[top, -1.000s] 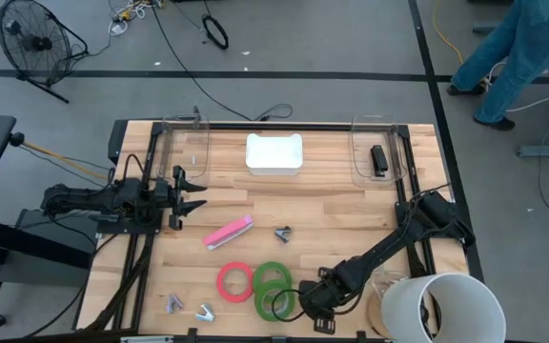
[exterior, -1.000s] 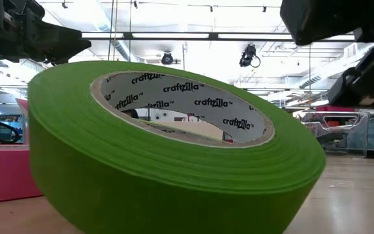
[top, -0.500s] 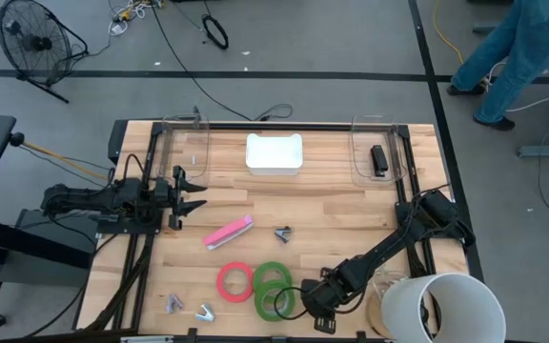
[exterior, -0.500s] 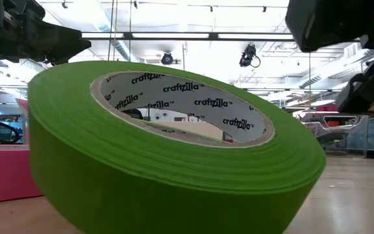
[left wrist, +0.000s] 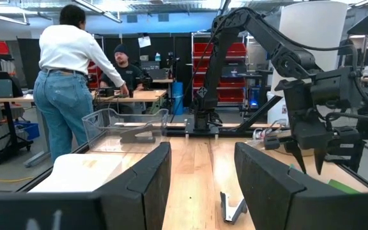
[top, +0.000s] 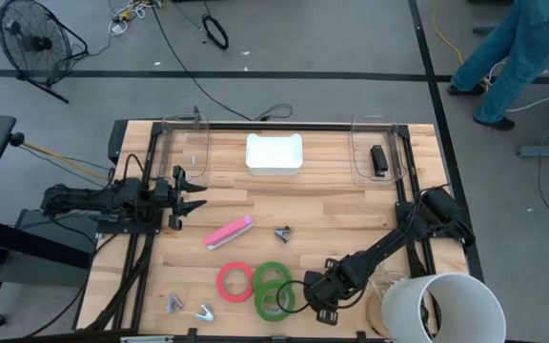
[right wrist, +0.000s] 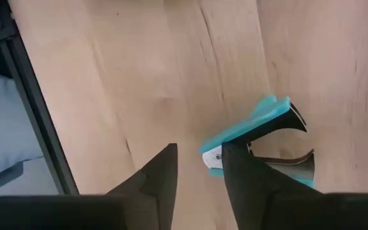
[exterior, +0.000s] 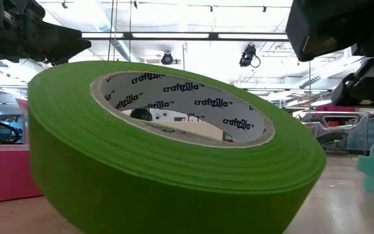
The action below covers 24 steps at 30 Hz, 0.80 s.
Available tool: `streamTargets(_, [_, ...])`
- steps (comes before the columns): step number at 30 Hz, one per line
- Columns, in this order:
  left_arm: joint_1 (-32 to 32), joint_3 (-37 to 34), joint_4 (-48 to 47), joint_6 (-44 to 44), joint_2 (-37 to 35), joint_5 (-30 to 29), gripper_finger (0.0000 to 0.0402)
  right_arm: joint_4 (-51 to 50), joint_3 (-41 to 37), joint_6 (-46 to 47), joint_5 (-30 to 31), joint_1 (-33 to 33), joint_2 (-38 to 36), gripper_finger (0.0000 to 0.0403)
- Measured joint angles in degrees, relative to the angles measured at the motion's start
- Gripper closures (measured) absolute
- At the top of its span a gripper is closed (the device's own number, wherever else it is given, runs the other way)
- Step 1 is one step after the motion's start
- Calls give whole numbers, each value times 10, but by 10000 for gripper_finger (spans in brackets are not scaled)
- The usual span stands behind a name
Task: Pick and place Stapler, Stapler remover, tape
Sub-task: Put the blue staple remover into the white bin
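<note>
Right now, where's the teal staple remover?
The teal staple remover lies on the wood at the table's front edge, under the right end effector, just right of the green tape rolls.

Grey floor point(top: 332, 38), fan point(top: 29, 40), ceiling lights point(exterior: 174, 36)

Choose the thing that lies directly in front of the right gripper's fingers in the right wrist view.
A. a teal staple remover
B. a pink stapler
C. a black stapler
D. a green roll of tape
A: the right wrist view shows the teal staple remover lying on the wooden table just beyond the right gripper.
</note>
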Motion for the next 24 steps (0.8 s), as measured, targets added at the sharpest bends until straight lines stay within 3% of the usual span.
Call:
streamTargets(6, [0,0,0,0,0,0,225,4,0,1,-19,-7,-10,275])
streamTargets(24, [0,0,0,0,0,0,225,-28,-6,-12,35,-9,-22,275])
